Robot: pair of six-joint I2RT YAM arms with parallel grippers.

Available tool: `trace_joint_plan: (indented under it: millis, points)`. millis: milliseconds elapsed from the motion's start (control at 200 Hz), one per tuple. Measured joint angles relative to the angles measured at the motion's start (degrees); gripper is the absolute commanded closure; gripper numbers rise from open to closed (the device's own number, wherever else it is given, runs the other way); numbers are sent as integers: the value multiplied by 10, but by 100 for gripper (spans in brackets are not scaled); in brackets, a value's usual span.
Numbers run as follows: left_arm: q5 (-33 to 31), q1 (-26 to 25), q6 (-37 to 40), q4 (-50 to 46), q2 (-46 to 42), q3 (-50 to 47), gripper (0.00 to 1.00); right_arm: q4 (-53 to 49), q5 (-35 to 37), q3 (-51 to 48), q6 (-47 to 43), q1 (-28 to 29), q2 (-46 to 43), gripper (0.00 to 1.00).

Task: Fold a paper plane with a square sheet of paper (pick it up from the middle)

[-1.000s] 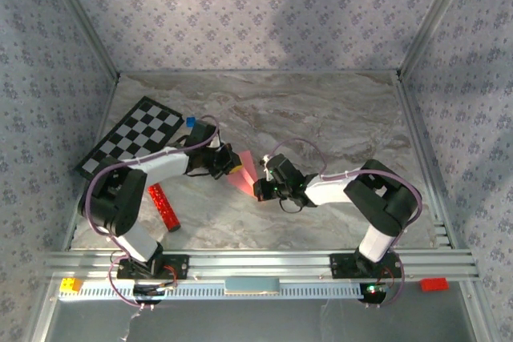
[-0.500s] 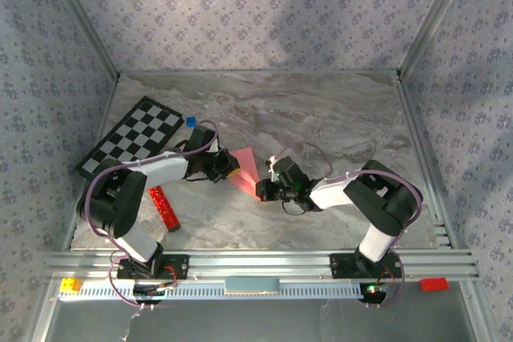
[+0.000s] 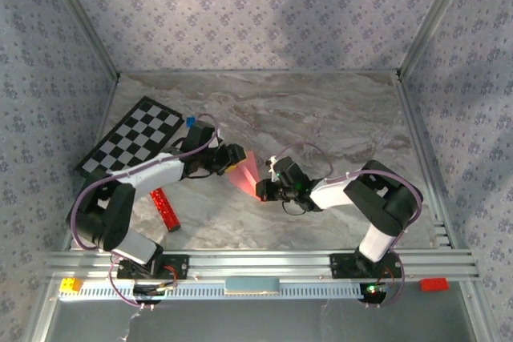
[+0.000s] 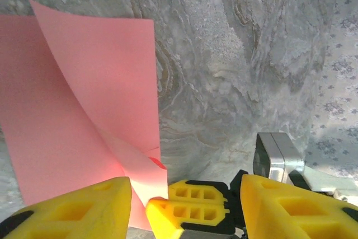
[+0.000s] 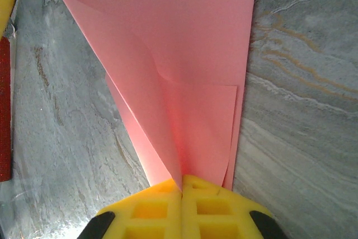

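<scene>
The marbled grey surface (image 3: 337, 118) spreads out ahead of my two bases. The black-and-white checkerboard (image 3: 132, 138) lies at its far left. Near the middle, between my two arms, is the pink sheet (image 3: 247, 172), already partly folded and narrowing toward my right arm.

In the right wrist view the sheet (image 5: 184, 54) fans out wide at the far end and tapers down into my right end effector (image 5: 182, 194). That end effector is closed on the narrow end, its yellow pads pressed together with the paper's layers between them. One long flap lies folded across the sheet, with a smaller squared layer on top of it near the pinch.

My left end effector (image 3: 235, 158) sits at the sheet's left edge with its jaws well apart, holding nothing. From its wrist camera the sheet (image 4: 84, 99) lies ahead and to the left, one flap curling up off the layer beneath. The sheet's near edge runs down behind my left-hand pad; I cannot tell whether they touch.

The red glittery bar (image 3: 163, 207) lies well to the left of the sheet, near my left arm. The tiny blue cube (image 3: 191, 121) rests just beside the checkerboard's right corner.
</scene>
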Motion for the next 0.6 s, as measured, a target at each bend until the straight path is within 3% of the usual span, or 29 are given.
trace_joint_plan:
  millis: [190,600]
  points:
    - [-21,2,-3,-19,12,0,95,8,-2,-4,9,-3,0,96]
    - [-26,4,-7,-32,97,0,97,35,-8,-22,26,-9,-4,96]
